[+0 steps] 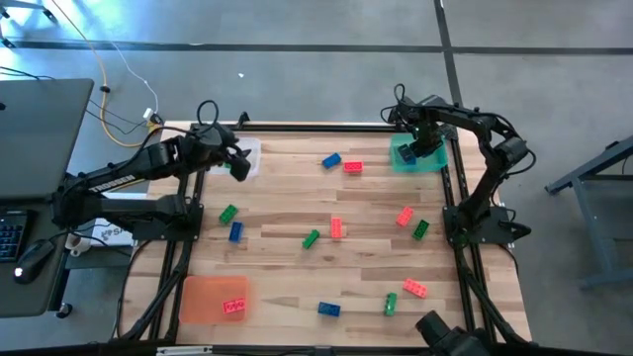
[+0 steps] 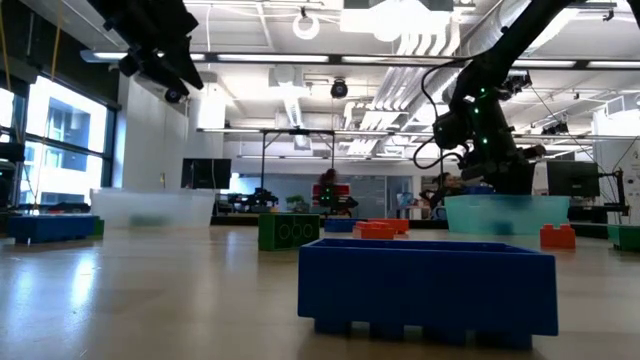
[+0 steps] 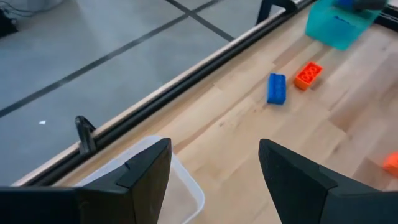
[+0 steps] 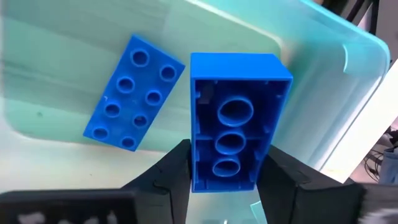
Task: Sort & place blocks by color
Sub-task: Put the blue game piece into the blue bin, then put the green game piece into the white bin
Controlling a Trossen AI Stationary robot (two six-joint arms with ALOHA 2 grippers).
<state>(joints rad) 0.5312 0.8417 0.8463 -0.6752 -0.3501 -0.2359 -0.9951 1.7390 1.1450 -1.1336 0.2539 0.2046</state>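
My right gripper [image 4: 221,171] hangs over the green tray [image 1: 407,157] at the table's [image 1: 297,198] far right corner, fingers opening around a blue block [image 4: 236,121]. That block is hollow side toward my wrist camera, its long axis running straight out from between my fingers. Just beside it, lying flat in the tray, is a second blue block [image 4: 134,93], studs up, its long axis tilted away from the first one.

My left gripper [image 3: 214,171] hovers over the clear tray [image 1: 245,158] at the far left corner, fingers spread wide and holding nothing.

One red block [image 1: 233,308] lies in the orange tray [image 1: 198,297], near my left arm's base.

Loose on the wood I count four green blocks, four red and three blue. Closest ahead of my left gripper lie a blue one [image 3: 276,88] and a red one [image 3: 308,75], near each other, not touching.
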